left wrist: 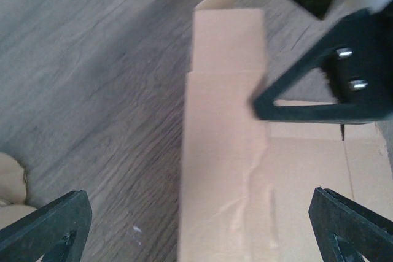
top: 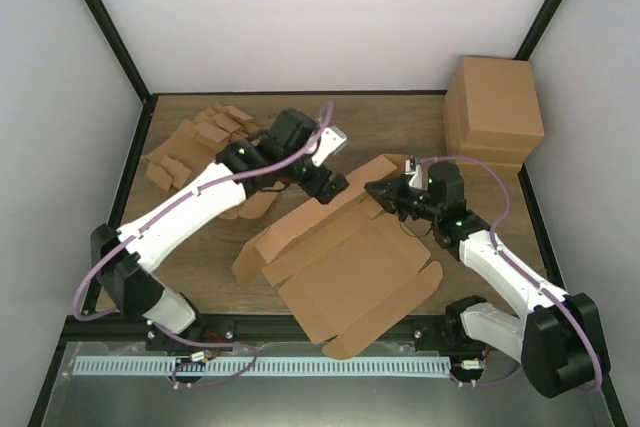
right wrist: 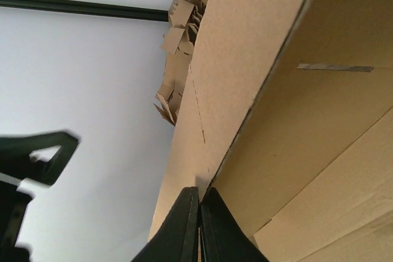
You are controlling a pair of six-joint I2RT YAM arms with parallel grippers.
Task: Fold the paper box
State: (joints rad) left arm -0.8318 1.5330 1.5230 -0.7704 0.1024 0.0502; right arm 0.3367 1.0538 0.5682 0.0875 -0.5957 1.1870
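Top external view: plain brown corrugated cardboard mailer box (top: 350,267) lies mid-table on the dark wood-grain table (top: 400,127), with its far flap (right wrist: 245,59) raised. Recommended: hold the pinch firm, hinge along the scored crease, and brace the panel with the free arm. Right gripper (right wrist: 198,197) has its 2 fingers pressed together on the flap's edge. Left gripper (left wrist: 198,204) is spread wide above the flap, apparently touching nothing.

The brown paper box (top: 350,272) lies mostly flat on the table, far flap raised.
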